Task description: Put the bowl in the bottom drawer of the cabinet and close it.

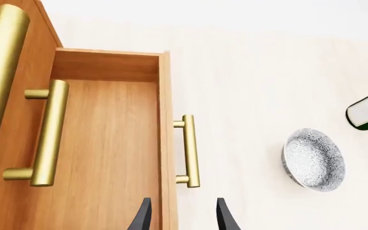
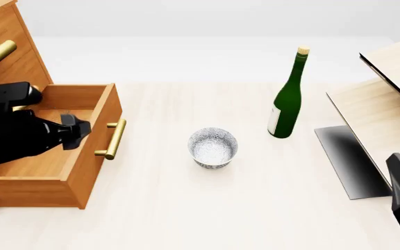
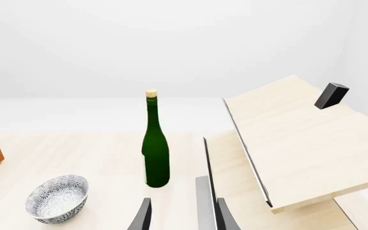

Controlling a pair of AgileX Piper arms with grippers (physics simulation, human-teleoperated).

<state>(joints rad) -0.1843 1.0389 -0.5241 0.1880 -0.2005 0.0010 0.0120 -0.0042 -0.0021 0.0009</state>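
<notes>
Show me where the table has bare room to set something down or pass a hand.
Bare tabletop spans the near side, in front of the bowl. Another free strip lies between the bottom drawer handle and the bowl. Inside, the drawer floor looks bare. It is tighter on the right, between the green bottle and the pale wood structure.

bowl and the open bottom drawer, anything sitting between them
Nothing: in the front view only bare table separates the bowl from the bottom drawer.
</notes>
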